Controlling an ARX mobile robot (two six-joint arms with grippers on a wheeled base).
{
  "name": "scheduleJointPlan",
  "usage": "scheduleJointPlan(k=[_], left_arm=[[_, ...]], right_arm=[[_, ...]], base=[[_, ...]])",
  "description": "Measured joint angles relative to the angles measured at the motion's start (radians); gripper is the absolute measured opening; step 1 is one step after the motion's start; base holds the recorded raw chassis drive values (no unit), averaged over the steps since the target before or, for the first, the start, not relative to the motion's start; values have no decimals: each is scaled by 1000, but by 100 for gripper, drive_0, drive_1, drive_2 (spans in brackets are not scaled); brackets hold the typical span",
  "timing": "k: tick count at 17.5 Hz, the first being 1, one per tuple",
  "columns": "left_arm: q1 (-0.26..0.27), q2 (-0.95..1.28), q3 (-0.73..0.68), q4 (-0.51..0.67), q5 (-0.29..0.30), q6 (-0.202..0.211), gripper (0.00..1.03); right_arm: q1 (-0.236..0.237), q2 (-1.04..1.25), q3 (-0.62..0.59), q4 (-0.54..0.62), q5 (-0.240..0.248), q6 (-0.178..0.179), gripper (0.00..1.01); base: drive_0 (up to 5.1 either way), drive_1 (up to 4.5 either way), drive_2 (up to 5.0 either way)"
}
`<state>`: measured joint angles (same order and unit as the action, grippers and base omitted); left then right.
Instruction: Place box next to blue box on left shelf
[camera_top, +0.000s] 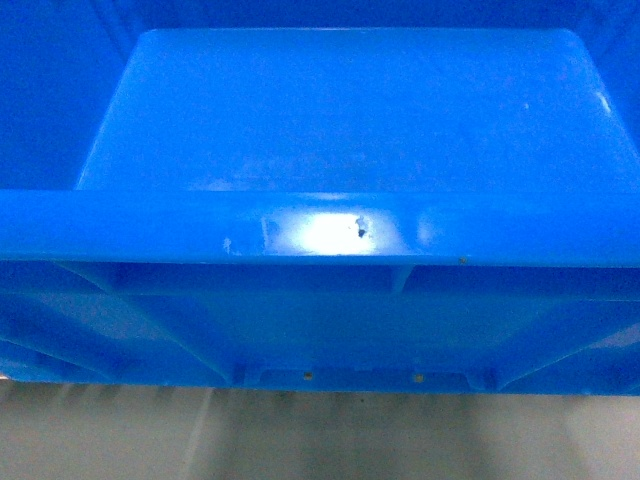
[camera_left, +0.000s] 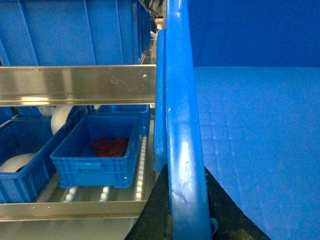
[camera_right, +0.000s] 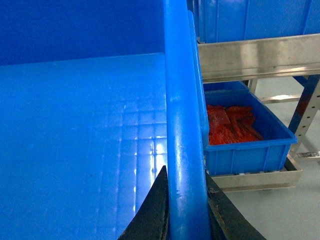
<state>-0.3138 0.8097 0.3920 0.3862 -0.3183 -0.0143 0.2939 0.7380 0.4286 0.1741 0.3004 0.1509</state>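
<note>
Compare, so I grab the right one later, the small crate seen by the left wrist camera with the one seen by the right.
The left wrist's small crate holds a small clump of red material; the right wrist's small crate is nearly covered with it. The first has neighbours beside it; the second sits by a shelf upright. Both are blue.

glossy plastic box (camera_top: 350, 130), brushed steel shelf rail (camera_left: 75, 85)

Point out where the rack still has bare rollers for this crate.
Left wrist view: bare rollers lie between the small crate with red contents and the held box. Left of that, crates with tape rolls crowd the shelf. Right wrist view: another red-filled crate sits close beside the box.
</note>
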Motion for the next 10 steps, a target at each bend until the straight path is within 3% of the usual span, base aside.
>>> scheduleJointPlan(k=[10], left_arm=[[0, 0, 0, -2, 0, 0, 8]], right_arm=[[0, 0, 0, 1, 0, 0, 10]], base=[[0, 0, 0]])
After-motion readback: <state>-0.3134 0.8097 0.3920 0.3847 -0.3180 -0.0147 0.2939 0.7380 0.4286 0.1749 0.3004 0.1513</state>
